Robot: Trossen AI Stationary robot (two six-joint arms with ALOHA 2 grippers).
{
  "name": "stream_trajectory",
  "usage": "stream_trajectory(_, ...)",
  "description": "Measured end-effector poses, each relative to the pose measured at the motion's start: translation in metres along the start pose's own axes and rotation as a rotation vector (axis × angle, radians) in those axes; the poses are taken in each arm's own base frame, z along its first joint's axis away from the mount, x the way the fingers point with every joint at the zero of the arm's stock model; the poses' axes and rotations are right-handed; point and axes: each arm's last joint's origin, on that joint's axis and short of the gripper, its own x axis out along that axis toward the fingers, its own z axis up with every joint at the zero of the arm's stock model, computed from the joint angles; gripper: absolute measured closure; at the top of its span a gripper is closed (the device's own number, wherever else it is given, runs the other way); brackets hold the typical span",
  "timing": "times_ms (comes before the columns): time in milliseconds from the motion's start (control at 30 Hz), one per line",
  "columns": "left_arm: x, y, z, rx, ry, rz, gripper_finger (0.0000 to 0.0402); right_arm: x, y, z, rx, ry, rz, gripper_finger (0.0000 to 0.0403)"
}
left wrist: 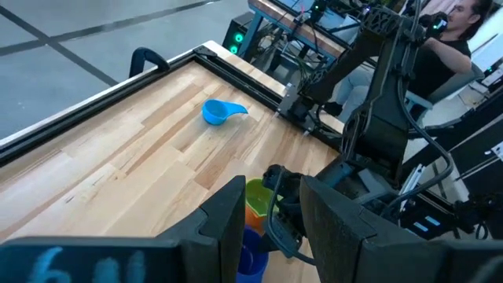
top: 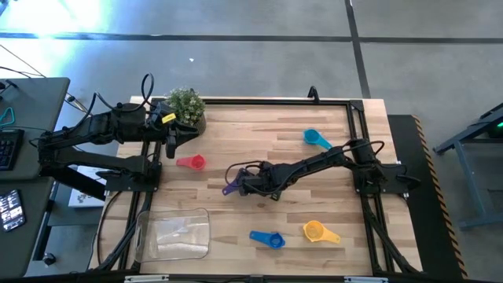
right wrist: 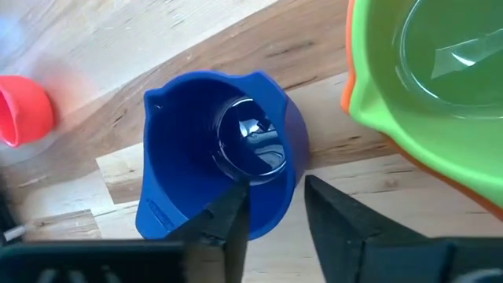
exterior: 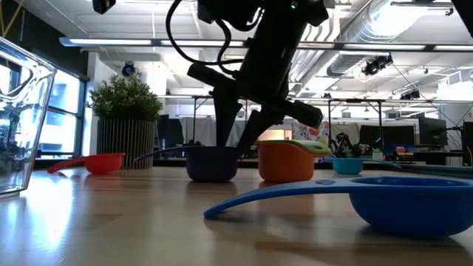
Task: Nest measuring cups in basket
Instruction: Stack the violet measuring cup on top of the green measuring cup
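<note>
1. Reaching to the middle of the wooden desk (top: 259, 134), the right gripper (right wrist: 271, 208) stands over the small purple plastic measuring cup (right wrist: 228, 169); one finger is inside the bowl and the other outside its wall, the jaws partly open astride the rim. They do not pinch it yet.
2. A green plastic cup (right wrist: 432, 63) sits nested in an orange plastic cup (exterior: 284, 162) just beside the purple one.
3. The left gripper (top: 170, 141) waits near the small potted plant (top: 186, 104), jaws partly open and empty; a red plastic cup (top: 192, 162) lies just beside it.
4. A light blue cup (top: 316, 139) lies toward the far right. A dark blue cup (top: 269, 238) and a yellow cup (top: 317, 231) lie at the near edge.
5. The clear shallow plastic basket (top: 174, 233) stands at the near left corner, with no cup inside.
6. Handling judgement: the cups look light, rigid and smooth, so a wall pinch may slip or tip the bowl. The flat handle offers a steadier hold.
</note>
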Motion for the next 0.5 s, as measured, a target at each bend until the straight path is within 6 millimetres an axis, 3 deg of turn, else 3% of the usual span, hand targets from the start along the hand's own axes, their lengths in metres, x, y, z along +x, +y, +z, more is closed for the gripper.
stream_trajectory(400, -0.0001, 0.0, 0.0, 0.001, 0.0, 0.0, 0.0287, 0.0, 0.0001, 0.0002, -0.047, -0.007, 0.003, 0.0393)
stream_trajectory(500, -0.0001, 0.0, 0.0, 0.0, 0.0, 0.0, 0.0287, 0.0, -0.0002, 0.0, -0.057, 0.002, -0.003, 0.0397)
